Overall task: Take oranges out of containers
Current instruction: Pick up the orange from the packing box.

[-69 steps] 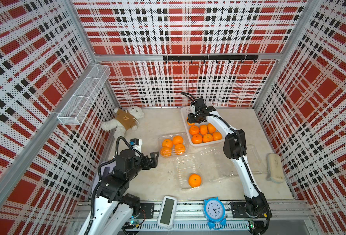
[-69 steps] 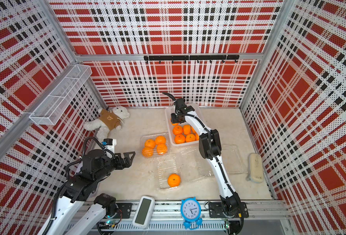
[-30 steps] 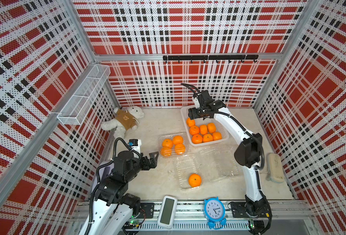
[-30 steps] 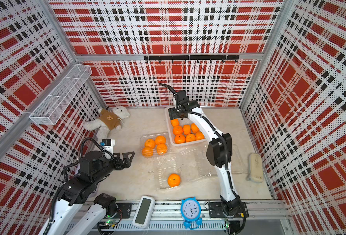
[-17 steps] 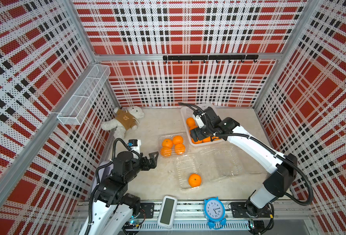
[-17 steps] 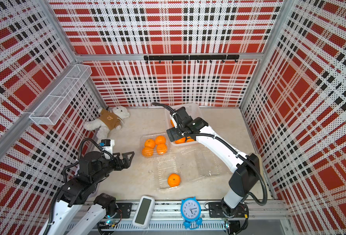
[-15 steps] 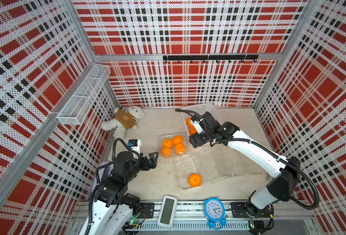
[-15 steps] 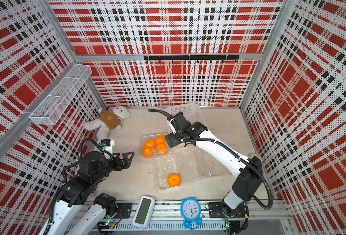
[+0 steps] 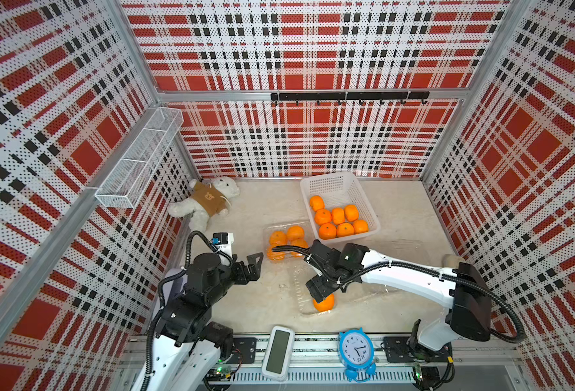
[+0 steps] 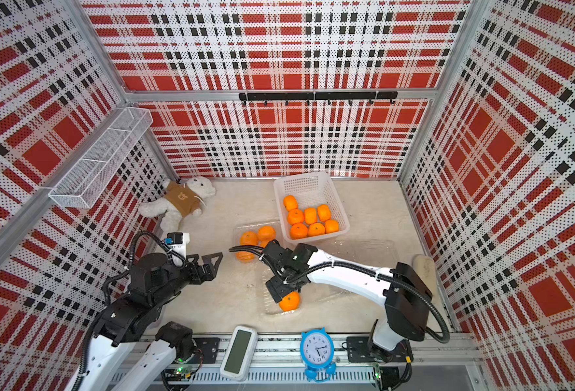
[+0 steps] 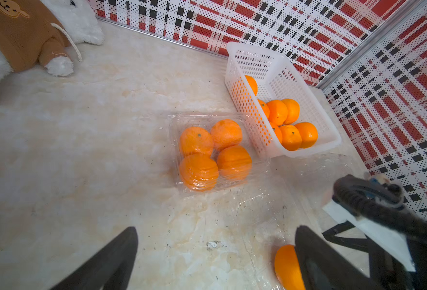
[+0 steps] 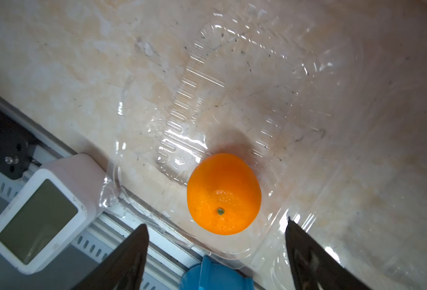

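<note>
Orange point(image 12: 223, 193), a lone fruit, lies in the clear container point(image 12: 190, 80) at lower centre of both top views, directly beneath the right claw point(image 12: 215, 223), jaws apart, nothing held. Four oranges point(image 9: 284, 242) sit in a second container point(image 9: 266, 229) left of the basket point(image 9: 333, 184). Left claw point(image 9: 257, 262) gapes, idle. Risk: a jaw catching the thin rim would drag or lift the container; round fruit may roll.

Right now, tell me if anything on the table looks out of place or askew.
The teddy bear lies sprawled in the far left corner, unrelated to the fruit. The white basket sits at a slant rather than square-on, its oranges mostly bunched toward the near end. Nothing looks spilled or damaged.
</note>
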Tool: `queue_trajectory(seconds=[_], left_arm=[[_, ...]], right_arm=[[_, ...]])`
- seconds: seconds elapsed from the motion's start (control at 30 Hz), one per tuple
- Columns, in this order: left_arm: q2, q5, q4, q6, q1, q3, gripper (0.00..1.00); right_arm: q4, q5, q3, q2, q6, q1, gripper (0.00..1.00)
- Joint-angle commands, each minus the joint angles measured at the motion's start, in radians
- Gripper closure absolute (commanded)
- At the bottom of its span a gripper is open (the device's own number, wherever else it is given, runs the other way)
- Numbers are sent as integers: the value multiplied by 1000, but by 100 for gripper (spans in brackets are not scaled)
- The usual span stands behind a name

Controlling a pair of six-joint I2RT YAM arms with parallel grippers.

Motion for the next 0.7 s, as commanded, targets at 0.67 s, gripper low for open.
queue_trajectory(seconds=[0.67], left_arm=[[-4, -6, 16, 3, -9, -5, 1]], right_arm=[[12, 84, 20, 187, 336, 60, 12]])
